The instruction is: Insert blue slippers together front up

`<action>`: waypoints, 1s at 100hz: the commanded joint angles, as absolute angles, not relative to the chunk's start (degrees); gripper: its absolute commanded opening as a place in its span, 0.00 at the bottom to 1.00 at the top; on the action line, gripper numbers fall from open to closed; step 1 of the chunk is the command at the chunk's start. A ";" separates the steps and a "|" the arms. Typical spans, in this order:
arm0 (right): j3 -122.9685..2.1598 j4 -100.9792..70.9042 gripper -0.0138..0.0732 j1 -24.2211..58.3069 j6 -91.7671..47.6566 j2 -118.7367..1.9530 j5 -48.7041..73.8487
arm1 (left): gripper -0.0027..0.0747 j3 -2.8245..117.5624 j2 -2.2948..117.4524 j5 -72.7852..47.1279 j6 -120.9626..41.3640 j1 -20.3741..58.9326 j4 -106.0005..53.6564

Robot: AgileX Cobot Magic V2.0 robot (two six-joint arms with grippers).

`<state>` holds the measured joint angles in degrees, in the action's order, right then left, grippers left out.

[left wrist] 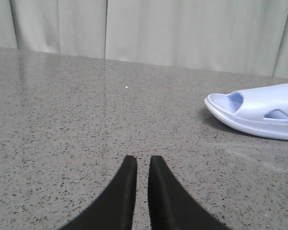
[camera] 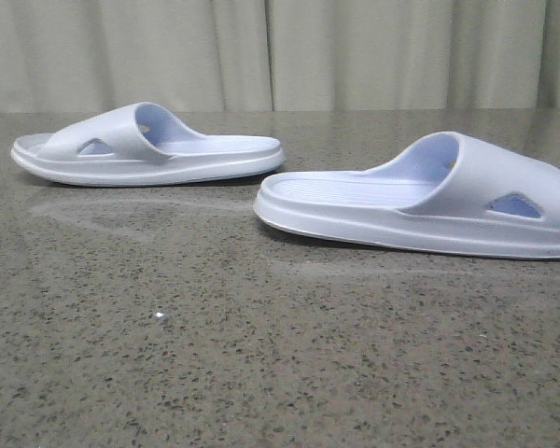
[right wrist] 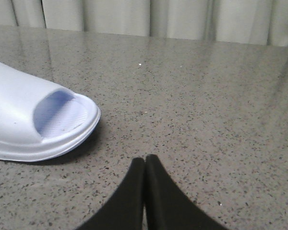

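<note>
Two blue slippers lie sole-down and apart on the speckled grey table [camera: 215, 355]. The far left slipper [camera: 149, 145] has its strap toward the left. The nearer right slipper [camera: 429, 201] has its strap toward the right and runs off the frame edge. Neither gripper shows in the front view. My left gripper [left wrist: 143, 160] is empty, shut but for a thin slit, low over bare table, well away from a slipper [left wrist: 259, 112]. My right gripper [right wrist: 145, 159] is shut and empty, a short way from a slipper's toe end [right wrist: 33, 120].
A pale pleated curtain [camera: 280, 51] hangs behind the table's far edge. Bare stone surface lies in front of both slippers and between them. A tiny white speck [camera: 159, 317] sits on the table.
</note>
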<state>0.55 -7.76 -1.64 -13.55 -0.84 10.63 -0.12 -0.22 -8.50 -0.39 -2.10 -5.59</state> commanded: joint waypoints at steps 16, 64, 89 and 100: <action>1.79 -7.36 0.07 -2.06 -13.61 -1.42 6.32 | 0.05 -0.74 -1.82 -4.51 0.00 -2.29 -6.03; 1.79 -7.36 0.07 -2.06 -13.61 -1.42 6.32 | 0.05 -0.74 -1.82 -4.51 0.00 -2.29 -6.03; 1.79 -7.36 0.07 -2.06 -13.61 -1.42 1.09 | 0.05 -0.74 -1.82 -4.51 0.00 -2.29 -6.03; 1.79 -7.36 0.07 -2.06 -13.61 -1.42 0.51 | 0.05 -0.74 -1.82 -4.51 0.00 -2.29 -6.12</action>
<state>0.55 -7.76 -1.64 -13.55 -0.84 6.23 -0.12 -0.22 -8.50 -0.39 -2.10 -5.59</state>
